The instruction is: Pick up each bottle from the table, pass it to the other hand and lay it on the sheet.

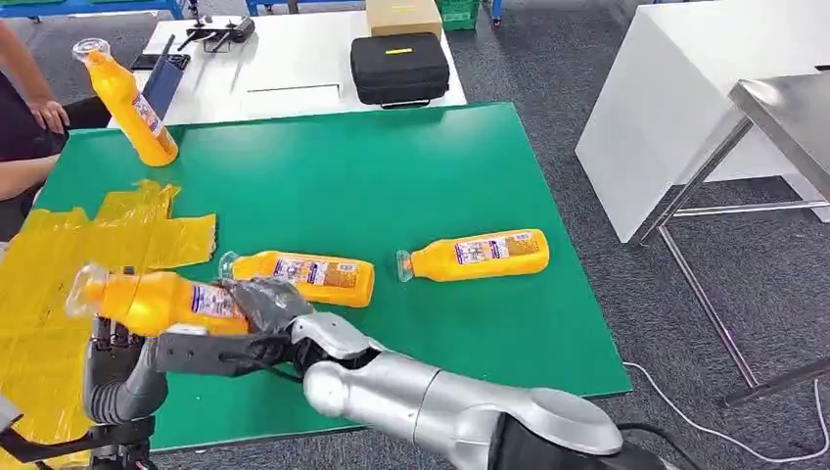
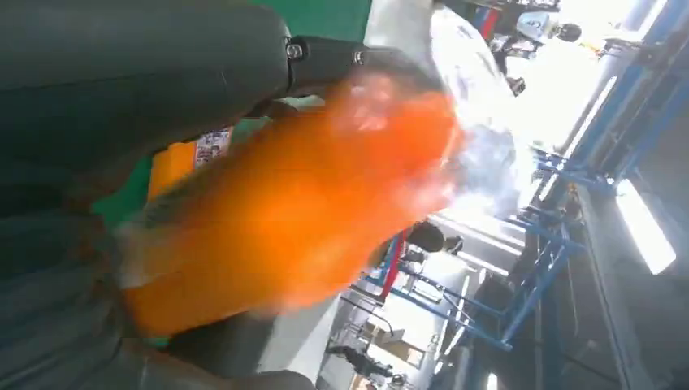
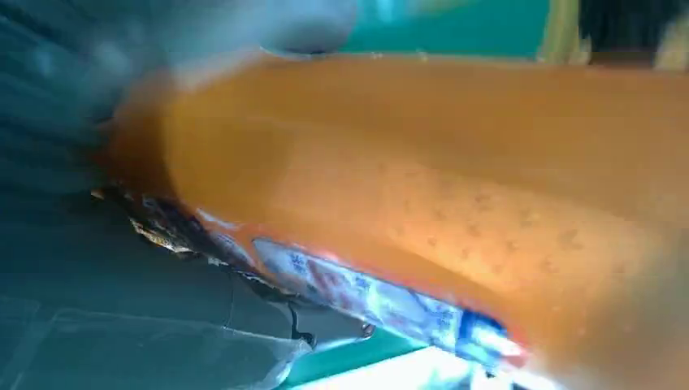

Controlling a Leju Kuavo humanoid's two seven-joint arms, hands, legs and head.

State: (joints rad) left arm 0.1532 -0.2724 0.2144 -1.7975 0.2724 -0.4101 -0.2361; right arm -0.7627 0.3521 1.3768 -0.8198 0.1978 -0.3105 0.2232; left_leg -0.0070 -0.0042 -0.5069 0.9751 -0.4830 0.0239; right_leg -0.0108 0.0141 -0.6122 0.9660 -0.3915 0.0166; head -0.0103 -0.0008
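Observation:
An orange bottle [image 1: 147,302] with a clear cap hangs level over the edge of the crumpled yellow sheet [image 1: 59,264]. My right hand [image 1: 259,304] reaches across from the right and grips its labelled base end. My left hand [image 1: 111,341] is just under the neck end. In the left wrist view the bottle [image 2: 309,211] lies blurred between the grey thumb and fingers, and I cannot tell whether they clasp it. The right wrist view is close on the bottle [image 3: 455,187]. Two more bottles [image 1: 303,276] [image 1: 480,255] lie on the green table [image 1: 391,176]. A third [image 1: 127,98] stands tilted at the far left.
A person's arm and hand [image 1: 39,110] rest at the table's far left corner. Behind is a white table with a black case [image 1: 399,67] and a cardboard box [image 1: 403,16]. A white block and a steel table [image 1: 783,117] stand to the right over grey carpet.

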